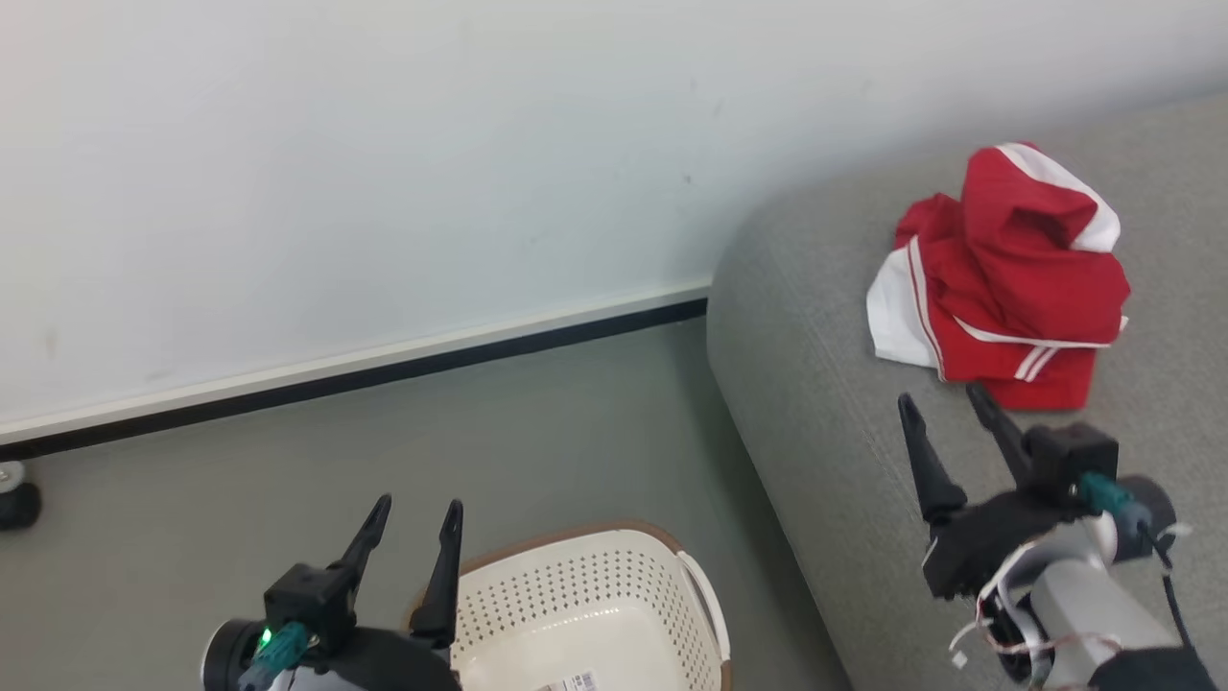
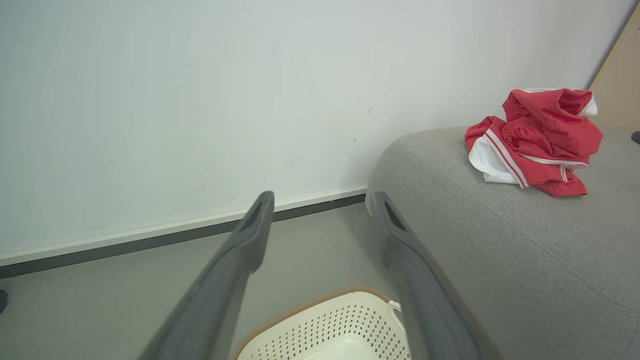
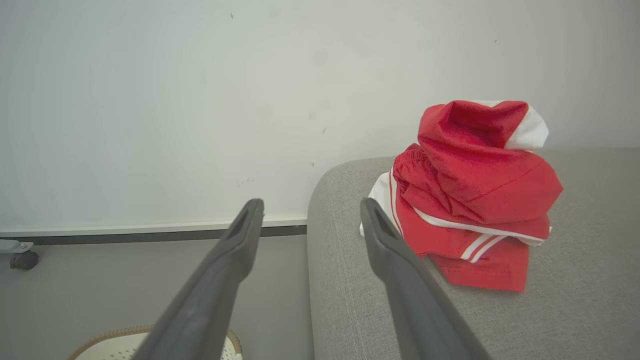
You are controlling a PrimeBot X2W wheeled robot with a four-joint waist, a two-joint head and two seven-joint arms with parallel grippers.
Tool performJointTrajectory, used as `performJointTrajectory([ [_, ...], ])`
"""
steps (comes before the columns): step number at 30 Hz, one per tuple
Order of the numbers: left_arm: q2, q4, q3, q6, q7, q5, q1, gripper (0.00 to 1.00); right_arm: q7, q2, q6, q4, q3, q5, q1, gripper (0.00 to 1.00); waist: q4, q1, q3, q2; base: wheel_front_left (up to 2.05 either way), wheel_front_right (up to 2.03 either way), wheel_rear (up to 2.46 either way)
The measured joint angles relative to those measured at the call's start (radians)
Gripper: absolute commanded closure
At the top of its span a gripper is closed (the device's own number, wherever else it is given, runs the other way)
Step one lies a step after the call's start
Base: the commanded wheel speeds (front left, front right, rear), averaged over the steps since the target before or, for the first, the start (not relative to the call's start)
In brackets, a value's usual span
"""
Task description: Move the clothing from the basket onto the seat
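The red and white clothing (image 1: 1007,278) (image 2: 537,142) (image 3: 470,195) lies in a crumpled heap on the light-grey seat (image 1: 825,384) (image 2: 500,240) (image 3: 345,270), near its rounded end. My right gripper (image 1: 945,398) (image 3: 312,210) hovers open over the seat just in front of the heap, holding nothing. The cream basket (image 1: 595,605) (image 2: 330,330) (image 3: 107,345) with a brown rim stands on the floor beside the seat; the part of its inside that I see holds no cloth. My left gripper (image 1: 417,509) (image 2: 322,200) is open above the basket's left rim, with nothing in it.
A pale wall with a white and black skirting (image 1: 355,369) runs behind the grey floor (image 1: 240,499). A small castor wheel (image 1: 17,494) (image 3: 20,255) sits at the far left by the wall. A label (image 1: 571,681) lies on the basket's bottom.
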Motion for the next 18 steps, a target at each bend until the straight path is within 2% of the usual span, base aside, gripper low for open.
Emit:
performJointTrajectory([
  [9, 0.056, -0.050, 0.078, 0.019, -0.011, -0.010, 0.144, 0.00, 0.000, 0.022, -0.074, -0.181, -0.014, -0.016, 0.202, 0.00, 0.072, 0.0001, -0.064, -0.0001, 0.00, 0.00, 0.00],
  [14, 0.087, -0.087, 0.125, 0.027, -0.018, -0.013, 0.217, 0.00, 0.000, 0.024, -0.092, -0.263, -0.026, -0.028, 0.270, 0.00, 0.096, 0.0000, -0.085, 0.0000, 0.00, 0.00, 0.00],
  [18, 0.085, -0.121, 0.137, 0.028, -0.019, -0.013, 0.257, 0.00, -0.002, 0.020, -0.101, -0.318, -0.047, -0.038, 0.323, 0.00, 0.105, 0.0002, -0.090, 0.0000, 0.00, 0.00, 0.00],
])
